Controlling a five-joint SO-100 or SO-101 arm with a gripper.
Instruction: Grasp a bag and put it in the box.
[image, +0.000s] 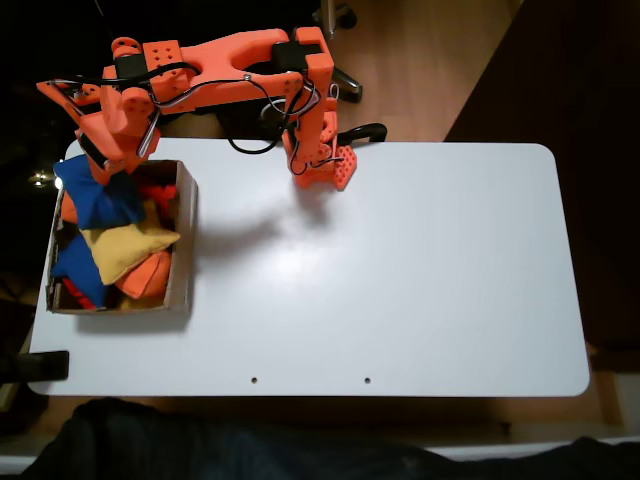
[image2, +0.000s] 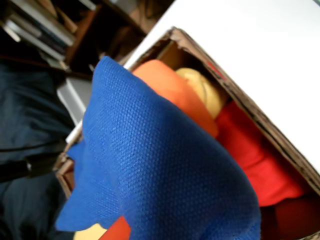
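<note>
In the fixed view the orange arm reaches left over the brown cardboard box (image: 186, 235) at the table's left edge. My gripper (image: 108, 170) is shut on the blue bag (image: 98, 196), which hangs over the box's far end, partly above the bags inside. In the wrist view the blue bag (image2: 165, 180) drapes close across the foreground, hiding the fingers, with the box wall (image2: 260, 117) running behind it.
The box holds a yellow beanbag (image: 125, 246), an orange beanbag (image: 150, 275) and another blue one (image: 80, 268). In the wrist view, orange (image2: 175, 95), yellow (image2: 205, 90) and red (image2: 250, 155) fabric lies inside. The white table (image: 400, 270) stretches right. The arm's base (image: 325, 165) stands at the far edge.
</note>
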